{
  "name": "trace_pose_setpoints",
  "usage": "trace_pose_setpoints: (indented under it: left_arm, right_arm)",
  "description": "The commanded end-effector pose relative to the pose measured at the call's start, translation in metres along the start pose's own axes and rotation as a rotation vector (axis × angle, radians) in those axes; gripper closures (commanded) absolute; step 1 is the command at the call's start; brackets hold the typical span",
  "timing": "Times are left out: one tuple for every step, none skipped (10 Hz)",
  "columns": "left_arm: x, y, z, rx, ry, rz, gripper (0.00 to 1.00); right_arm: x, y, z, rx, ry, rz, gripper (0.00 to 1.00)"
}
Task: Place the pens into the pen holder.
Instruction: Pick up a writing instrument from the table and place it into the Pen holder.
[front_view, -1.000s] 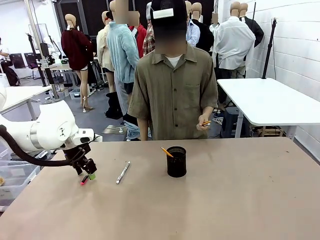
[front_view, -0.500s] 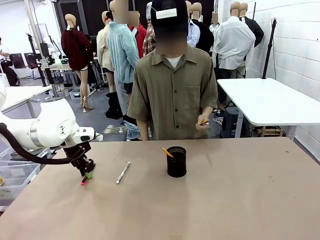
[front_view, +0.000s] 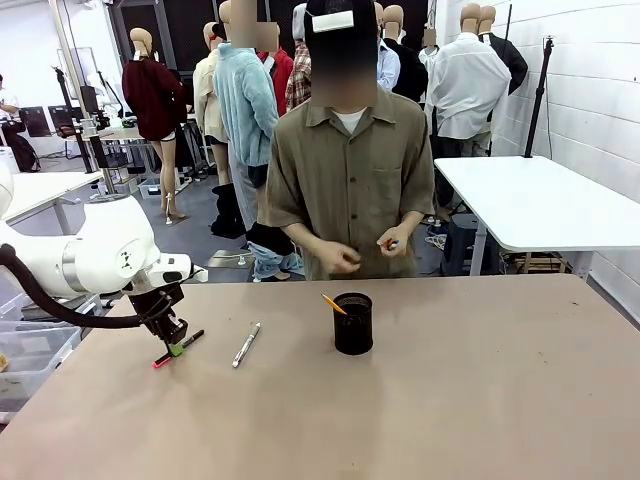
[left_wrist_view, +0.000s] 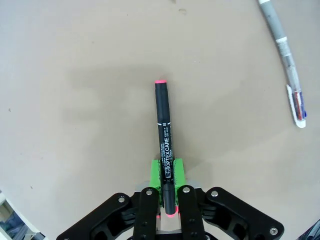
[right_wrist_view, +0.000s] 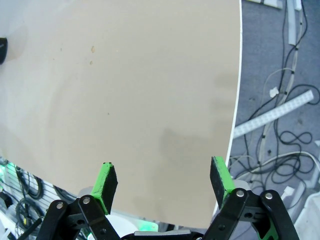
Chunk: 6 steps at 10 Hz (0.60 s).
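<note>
Left gripper (front_view: 174, 347) (left_wrist_view: 166, 172), fingers pressed together, pinches a slim black marker pen with red-pink ends (front_view: 193, 337) (left_wrist_view: 162, 120) near one end. At its 3 o'clock a white-silver pen (front_view: 246, 344) (left_wrist_view: 287, 65) lies flat on the tan table (front_view: 450, 400). Farther that way stands the black mesh cylindrical pen holder (front_view: 353, 323), holding an orange-yellow pencil (front_view: 333, 303). Right gripper (right_wrist_view: 162, 182) is spread wide, holding nothing.
</note>
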<state>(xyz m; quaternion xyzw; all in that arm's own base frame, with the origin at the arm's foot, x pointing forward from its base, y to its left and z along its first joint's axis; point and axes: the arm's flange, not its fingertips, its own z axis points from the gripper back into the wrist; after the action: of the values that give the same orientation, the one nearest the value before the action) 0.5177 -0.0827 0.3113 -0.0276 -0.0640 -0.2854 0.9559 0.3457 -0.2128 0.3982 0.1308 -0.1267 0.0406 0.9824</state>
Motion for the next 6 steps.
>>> trace_pose_setpoints:
  left_arm:
    - [-0.012, 0.004, 0.022, -0.114, -0.194, -0.151, 1.00]
    - [-0.017, 0.004, 0.036, -0.203, -0.316, -0.241, 1.00]
    - [-0.018, 0.002, 0.046, -0.237, -0.420, -0.310, 1.00]
    - [-0.016, -0.003, 0.051, -0.267, -0.492, -0.379, 1.00]
    - [-0.012, -0.011, 0.053, -0.306, -0.569, -0.457, 1.00]
    - [-0.006, -0.017, 0.053, -0.379, -0.625, -0.538, 1.00]
  right_arm:
    - [0.000, 0.001, -0.001, -0.009, 0.019, -0.007, 0.07]
    - [0.000, 0.001, -0.001, -0.009, 0.019, -0.007, 0.07]
    - [0.000, 0.001, -0.001, -0.009, 0.019, -0.007, 0.07]
    - [0.000, 0.001, -0.001, -0.009, 0.019, -0.007, 0.07]
    - [0.000, 0.001, -0.001, -0.009, 0.019, -0.007, 0.07]
    - [0.000, 0.001, -0.001, -0.009, 0.019, -0.007, 0.07]
